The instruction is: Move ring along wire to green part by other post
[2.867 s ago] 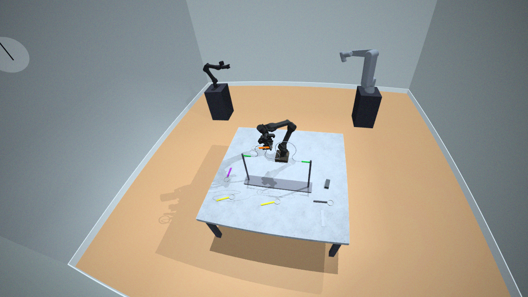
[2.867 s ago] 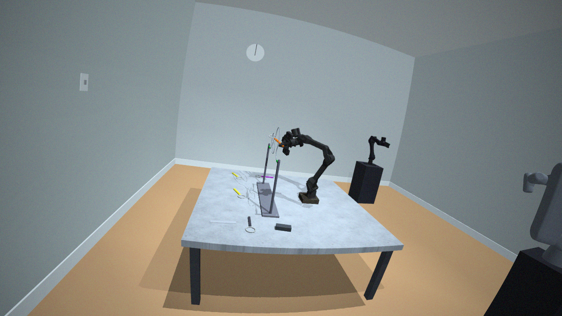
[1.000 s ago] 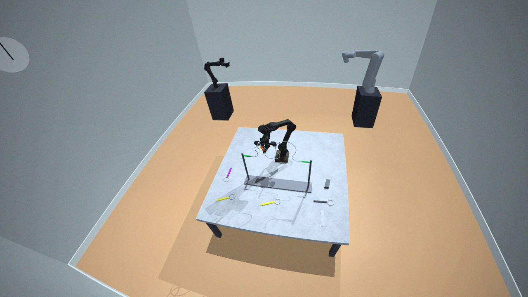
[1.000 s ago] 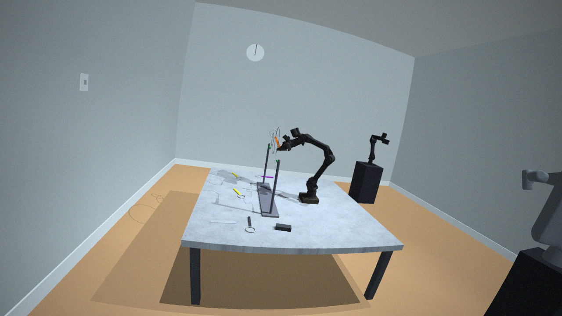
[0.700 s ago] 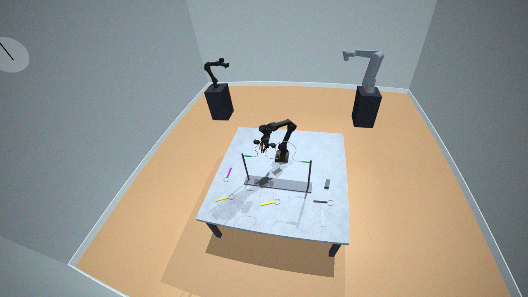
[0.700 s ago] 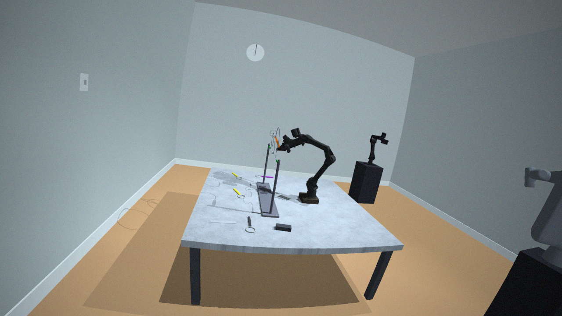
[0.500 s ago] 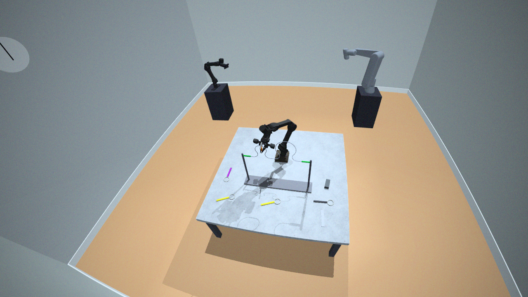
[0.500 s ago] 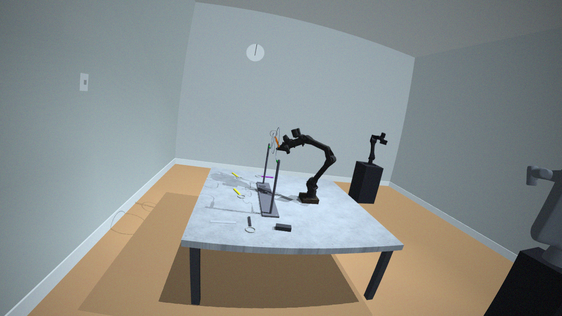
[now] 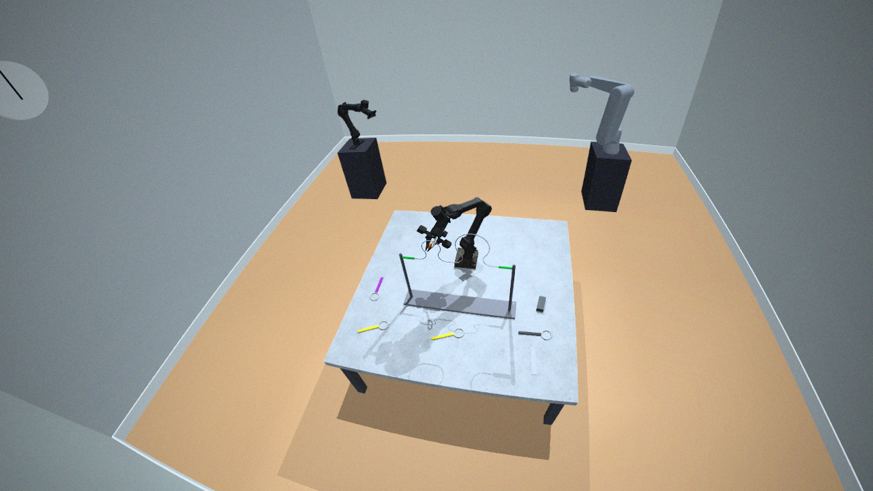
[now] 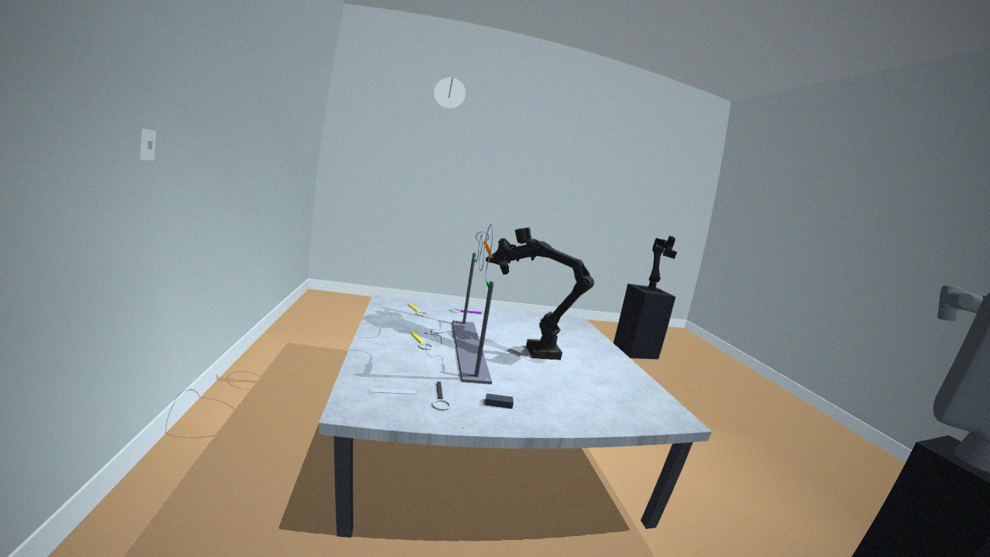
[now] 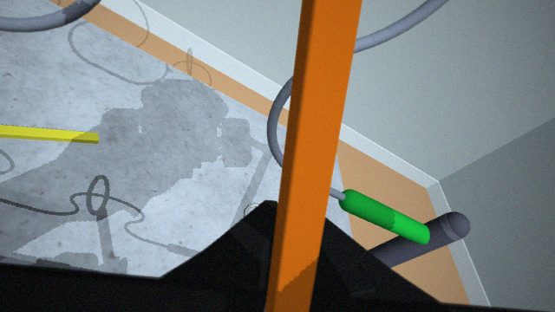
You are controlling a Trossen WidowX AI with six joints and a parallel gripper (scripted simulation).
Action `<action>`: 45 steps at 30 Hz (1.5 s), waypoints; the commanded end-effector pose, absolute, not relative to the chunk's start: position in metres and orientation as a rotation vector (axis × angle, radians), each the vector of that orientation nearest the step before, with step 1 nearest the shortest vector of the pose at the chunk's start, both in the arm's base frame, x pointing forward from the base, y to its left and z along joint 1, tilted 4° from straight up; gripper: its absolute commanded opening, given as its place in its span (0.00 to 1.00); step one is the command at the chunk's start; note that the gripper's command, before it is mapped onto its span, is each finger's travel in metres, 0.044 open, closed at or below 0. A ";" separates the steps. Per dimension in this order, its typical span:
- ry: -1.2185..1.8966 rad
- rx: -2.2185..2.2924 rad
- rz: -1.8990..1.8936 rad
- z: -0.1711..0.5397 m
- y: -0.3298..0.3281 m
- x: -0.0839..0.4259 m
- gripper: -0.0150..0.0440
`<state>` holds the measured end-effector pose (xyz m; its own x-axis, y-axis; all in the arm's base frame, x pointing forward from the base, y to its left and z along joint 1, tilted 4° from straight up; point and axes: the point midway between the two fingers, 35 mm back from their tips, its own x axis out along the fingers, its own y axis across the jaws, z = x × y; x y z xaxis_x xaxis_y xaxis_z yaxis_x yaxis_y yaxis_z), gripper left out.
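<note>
My gripper (image 9: 428, 247) (image 10: 490, 258) (image 11: 284, 215) is shut on the orange handle (image 9: 431, 243) (image 10: 488, 248) (image 11: 321, 108), on the arm's side of the wire. The handle slants up to its ring (image 10: 476, 237), outside the wrist view. The ring is at the smaller bend of the grey wire (image 9: 488, 247) (image 11: 272, 126), near the left post (image 9: 406, 277) (image 11: 412, 243) and its green part (image 9: 408, 258) (image 11: 386, 214). The ring's shadow surrounds the wire's shadow; the gap between ring and wire is too small to judge. The right post (image 9: 511, 290) (image 10: 484, 325) has the other green part (image 9: 505, 267).
On the table (image 9: 549, 378) (image 10: 588, 415) lie two yellow-handled rings (image 9: 370, 329) (image 9: 442, 335), a purple-handled ring (image 9: 378, 285), a black-handled ring (image 9: 529, 333), a dark block (image 9: 541, 303) (image 10: 499, 401) and a white strip (image 9: 533, 361). The wire's large loop rises near my arm's base (image 9: 465, 258).
</note>
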<state>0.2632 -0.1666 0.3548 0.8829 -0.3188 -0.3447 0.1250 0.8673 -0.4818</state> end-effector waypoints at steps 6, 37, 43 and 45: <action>0.416 -0.667 -0.302 0.361 -0.177 0.262 0.00; 0.336 -1.322 -0.492 0.396 -0.200 0.259 0.00; 0.315 -1.448 -0.526 0.404 -0.201 0.258 0.00; 0.308 -1.489 -0.537 0.407 -0.201 0.258 0.00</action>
<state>0.2583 -0.2008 0.4043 0.8487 -0.5202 0.0954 0.1524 0.0677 -0.9860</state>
